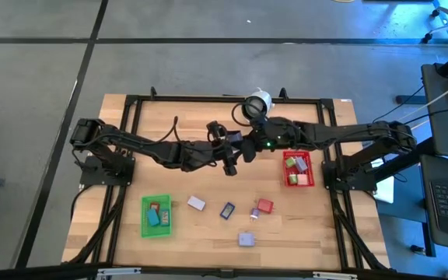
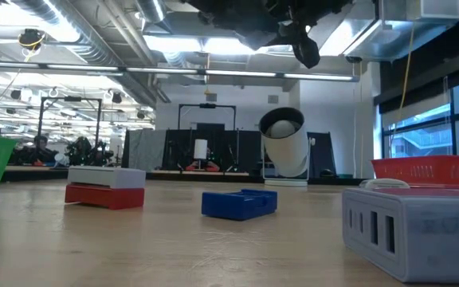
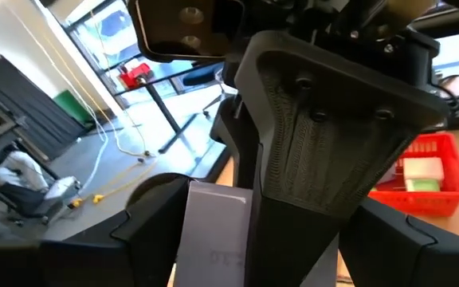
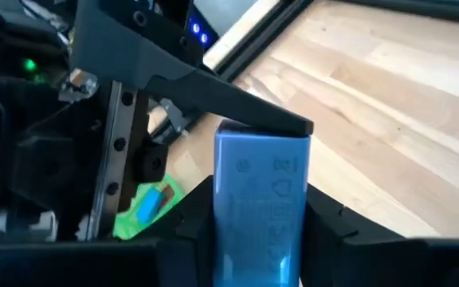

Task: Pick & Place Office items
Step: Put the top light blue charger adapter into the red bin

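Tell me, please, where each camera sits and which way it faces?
High view: above the table, looking straight down; left arm and right arm meet mid-table.
Low view: at tabletop height, looking level across at the white-and-black device; arm parts hang from above.
Left wrist view: on the left arm, past the left gripper, toward the right arm's finger and red bin.
Right wrist view: on the right arm, past the right gripper, shut on a lavender block, toward the green bin.
Shared: high, low and left wrist views show the red bin.
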Available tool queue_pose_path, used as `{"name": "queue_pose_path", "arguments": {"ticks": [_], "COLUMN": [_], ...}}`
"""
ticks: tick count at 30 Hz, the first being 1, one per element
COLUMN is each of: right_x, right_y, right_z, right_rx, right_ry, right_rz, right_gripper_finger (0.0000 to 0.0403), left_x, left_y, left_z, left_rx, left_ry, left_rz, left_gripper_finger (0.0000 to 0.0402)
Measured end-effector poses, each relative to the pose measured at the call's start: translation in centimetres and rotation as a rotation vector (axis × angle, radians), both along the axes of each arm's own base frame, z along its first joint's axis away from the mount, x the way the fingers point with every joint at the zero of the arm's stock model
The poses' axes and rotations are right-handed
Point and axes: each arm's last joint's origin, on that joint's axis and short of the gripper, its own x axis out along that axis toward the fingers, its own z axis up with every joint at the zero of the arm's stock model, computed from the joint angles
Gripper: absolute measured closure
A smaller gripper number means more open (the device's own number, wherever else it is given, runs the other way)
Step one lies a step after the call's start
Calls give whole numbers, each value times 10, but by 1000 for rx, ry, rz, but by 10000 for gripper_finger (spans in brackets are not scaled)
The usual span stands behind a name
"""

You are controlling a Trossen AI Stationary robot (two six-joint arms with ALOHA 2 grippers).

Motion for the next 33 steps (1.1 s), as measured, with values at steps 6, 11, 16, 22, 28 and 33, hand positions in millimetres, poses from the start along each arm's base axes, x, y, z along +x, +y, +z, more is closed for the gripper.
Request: {"name": "queue_pose_path", "arguments": {"ticks": [6, 11, 16, 22, 28, 33], "right_x": [-13, -28, -53, -91, -112, -119], "right_y": [-10, -15, -16, -1, 20, 29], "right_z": [-5, -11, -12, -16, -28, -59], "right_rx": [-27, -12, -33, 3, 1, 44], "right_ry": [126, 260, 434, 707, 862, 910], "right_rz": [59, 63, 31, 11, -50, -118], "right_gripper_finger": [284, 284, 284, 284, 281, 281], "left_x": [-2, -4, -7, -10, -12, -12], "left_y": [0, 4, 6, 6, 6, 7], "left_z": [-4, -7, -14, -21, -26, -26], "left_rx": [-40, -111, -167, -229, -268, -262], "left_ry": [16, 4, 32, 66, 83, 92], "left_rz": [25, 99, 129, 160, 183, 185], "left_gripper_finger": [119, 119, 119, 119, 121, 121]}}
